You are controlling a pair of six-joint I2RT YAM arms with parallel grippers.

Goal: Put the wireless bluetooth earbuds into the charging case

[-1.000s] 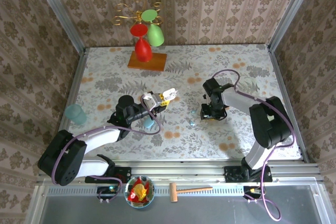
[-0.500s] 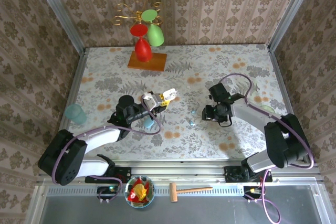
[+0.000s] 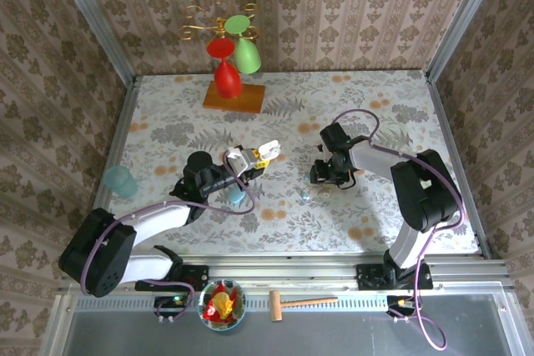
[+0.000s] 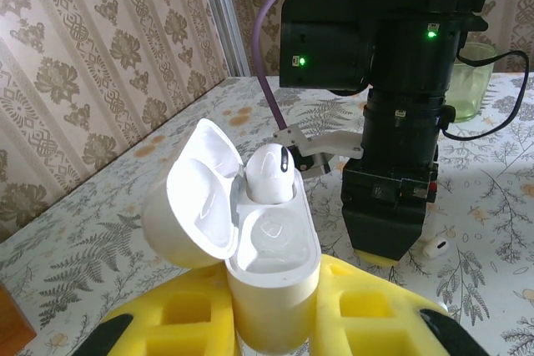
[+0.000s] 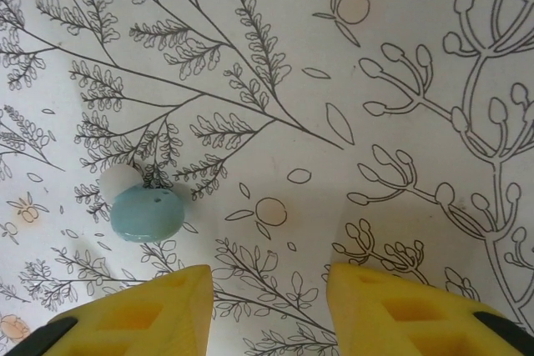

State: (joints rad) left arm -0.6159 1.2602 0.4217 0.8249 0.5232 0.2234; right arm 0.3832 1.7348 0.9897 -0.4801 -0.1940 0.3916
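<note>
My left gripper is closed on the lower body of the white charging case and holds it upright, with the lid swung open to one side. One white earbud sits in the far pocket, and the near pocket is empty. A second white earbud lies loose on the table, near the tip of my right gripper. In the right wrist view that gripper is partly open with nothing between its yellow fingers. A pale blue earbud lies on the table ahead of the finger at the left of that view, outside the gap. I judge these pieces to be very light, hard and smooth, so they may roll or shoot away if a pad touches them off-centre, and a strong squeeze is not needed. The blue one has a rounded body and a small white tip. I would take it across the wider body, not on the tip, with the fingers low to the table. The pocket is shaped, so the grip should leave free the side that enters it. For this white case, I think the white piece is the proper match.
</note>
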